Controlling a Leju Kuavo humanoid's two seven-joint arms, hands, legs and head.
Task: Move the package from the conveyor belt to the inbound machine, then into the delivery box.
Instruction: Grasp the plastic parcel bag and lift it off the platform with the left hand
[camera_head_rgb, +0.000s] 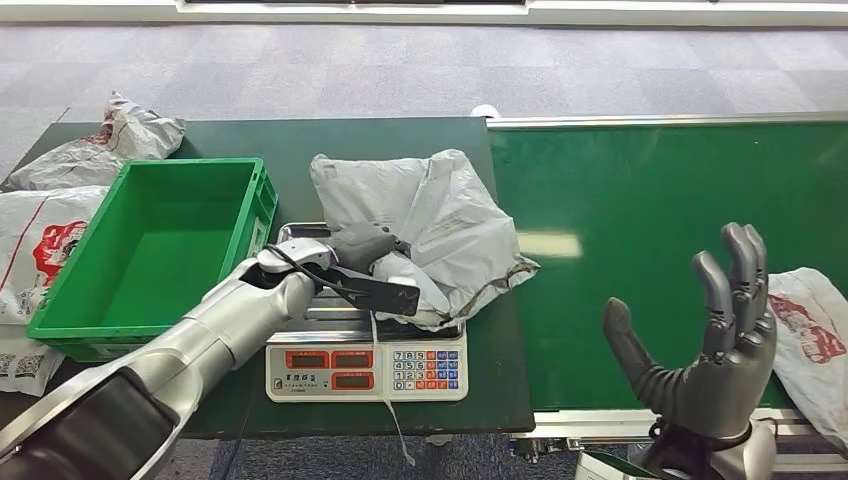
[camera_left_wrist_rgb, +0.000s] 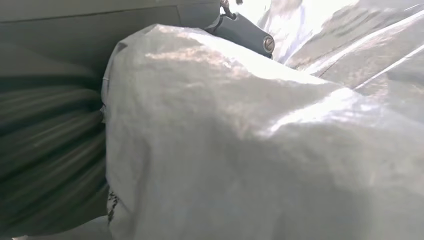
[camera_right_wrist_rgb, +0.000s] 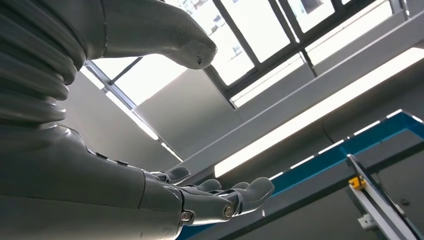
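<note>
Grey, crinkled plastic makes up the package (camera_head_rgb: 430, 225), which lies on the scale (camera_head_rgb: 366, 368) with the left hand (camera_head_rgb: 375, 262) closed on its near edge. It looks soft, light and slippery, likely to sag and slide, so a bunched fold gives better hold than the flat skin. Beyond the left wrist sits the green box (camera_head_rgb: 70, 310). The right hand (camera_head_rgb: 715, 350) is raised, fingers spread, holding nothing.

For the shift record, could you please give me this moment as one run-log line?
left hand: grips grey package on scale | right hand: open, raised | green box: empty
</note>
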